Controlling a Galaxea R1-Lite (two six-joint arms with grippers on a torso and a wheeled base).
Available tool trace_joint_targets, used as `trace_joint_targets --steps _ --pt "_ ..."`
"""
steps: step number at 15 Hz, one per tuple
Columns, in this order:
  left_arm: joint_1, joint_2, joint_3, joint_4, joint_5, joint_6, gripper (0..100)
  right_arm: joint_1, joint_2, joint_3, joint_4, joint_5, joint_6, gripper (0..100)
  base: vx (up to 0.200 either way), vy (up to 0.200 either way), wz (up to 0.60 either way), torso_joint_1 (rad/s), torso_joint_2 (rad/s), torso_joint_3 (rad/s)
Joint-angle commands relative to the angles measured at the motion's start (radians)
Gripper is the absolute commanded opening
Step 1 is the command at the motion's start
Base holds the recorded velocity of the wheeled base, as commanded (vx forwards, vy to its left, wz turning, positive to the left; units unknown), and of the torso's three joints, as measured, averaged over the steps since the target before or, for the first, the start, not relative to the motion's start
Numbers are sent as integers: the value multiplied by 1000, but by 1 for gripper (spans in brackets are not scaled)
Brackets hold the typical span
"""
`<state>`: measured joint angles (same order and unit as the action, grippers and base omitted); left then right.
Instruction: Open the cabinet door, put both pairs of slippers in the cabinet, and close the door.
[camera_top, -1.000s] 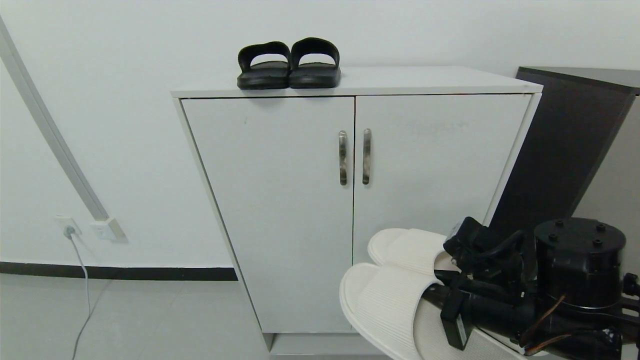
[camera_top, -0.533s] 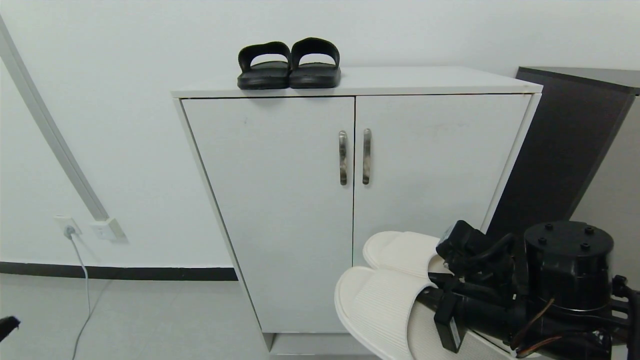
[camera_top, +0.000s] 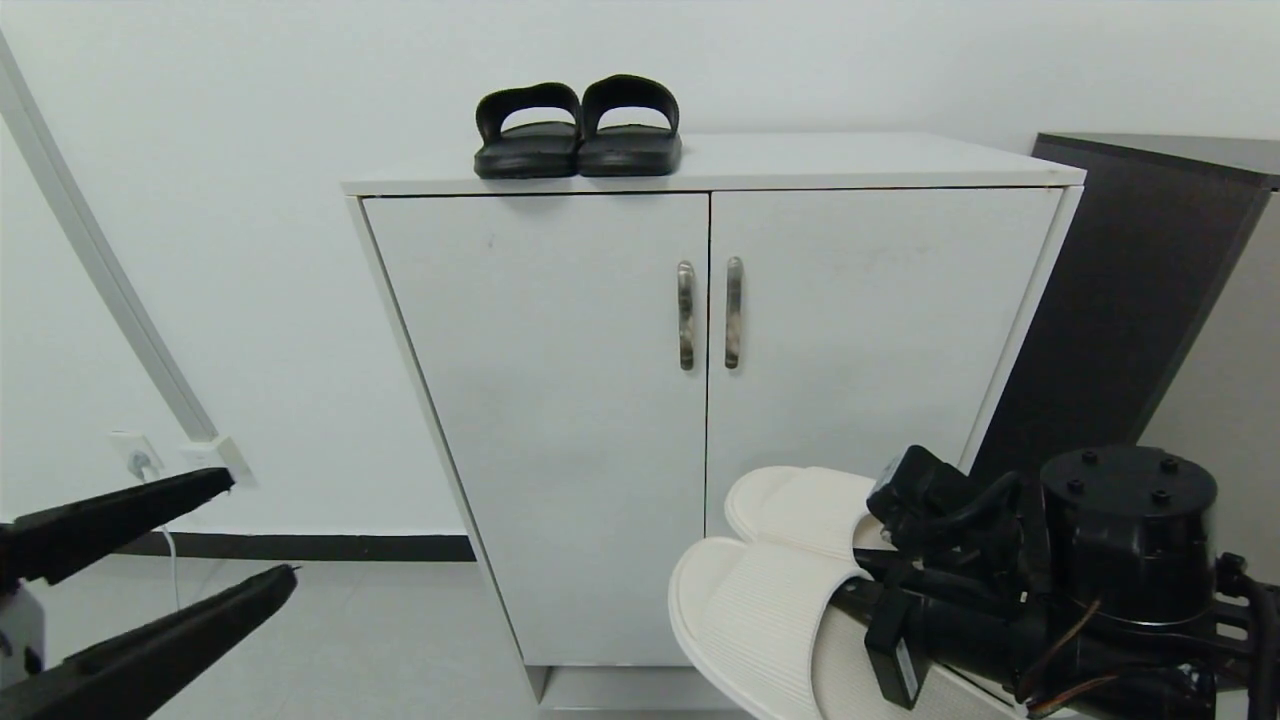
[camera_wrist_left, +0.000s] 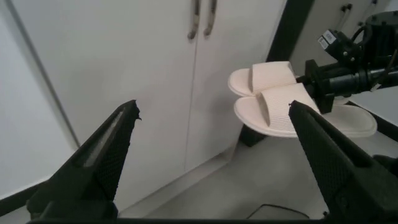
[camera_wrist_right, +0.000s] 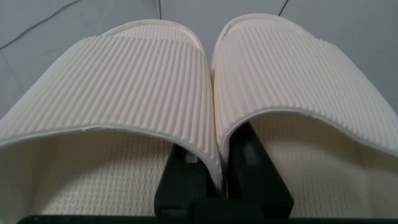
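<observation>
A pair of black slippers (camera_top: 578, 130) stands on top of the white cabinet (camera_top: 560, 420), near its left side. Both cabinet doors are closed, their metal handles (camera_top: 709, 314) side by side at the middle. My right gripper (camera_top: 862, 588) is low in front of the right door, shut on the adjoining inner strap edges of a pair of white ribbed slippers (camera_top: 775, 590) (camera_wrist_right: 149, 81) (camera_wrist_left: 273, 93); its black fingers (camera_wrist_right: 186, 180) sit inside the two straps. My left gripper (camera_top: 262, 525) (camera_wrist_left: 212, 111) stands open at the lower left, left of the cabinet, holding nothing.
A dark cabinet (camera_top: 1130, 300) stands right of the white one. On the wall at the left are a slanted cable duct (camera_top: 100, 260) and a socket (camera_top: 135, 455) with a cord running down to the grey floor (camera_top: 350, 630).
My open left gripper has come into the head view from the lower left. The right gripper with the white slippers has drifted slightly left and down.
</observation>
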<state>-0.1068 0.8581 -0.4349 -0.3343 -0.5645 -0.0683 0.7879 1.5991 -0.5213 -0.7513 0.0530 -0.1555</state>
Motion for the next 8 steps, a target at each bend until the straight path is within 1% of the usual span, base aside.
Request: trace_joint_targets --steps 1,2,3,4,5,6,8 --pt "-105 159 -42 -49 23 -2 100 1 5 0 0 -1 1 0 0 0 0 0 0 0" --pt "-152 206 -68 -77 57 -16 100 1 8 0 0 -1 1 0 0 0 0 0 0 0" --pt "-183 242 -90 -98 90 -41 100 1 8 0 -2 -2 1 0 0 0 0 0 0 0" --pt "-238 305 -130 -163 150 -88 100 1 4 0 -2 -4 1 0 0 0 0 0 0 0" --pt "-272 337 -154 -204 167 -113 100 1 -4 3 -2 -5 1 0 0 0 0 0 0 0" --pt "-303 368 -182 -218 169 -119 100 -1 -5 3 -2 -5 -1 0 0 0 0 0 0 0" --pt "-367 434 -255 -220 170 -119 100 8 -11 9 -2 -7 -6 0 0 0 0 0 0 0"
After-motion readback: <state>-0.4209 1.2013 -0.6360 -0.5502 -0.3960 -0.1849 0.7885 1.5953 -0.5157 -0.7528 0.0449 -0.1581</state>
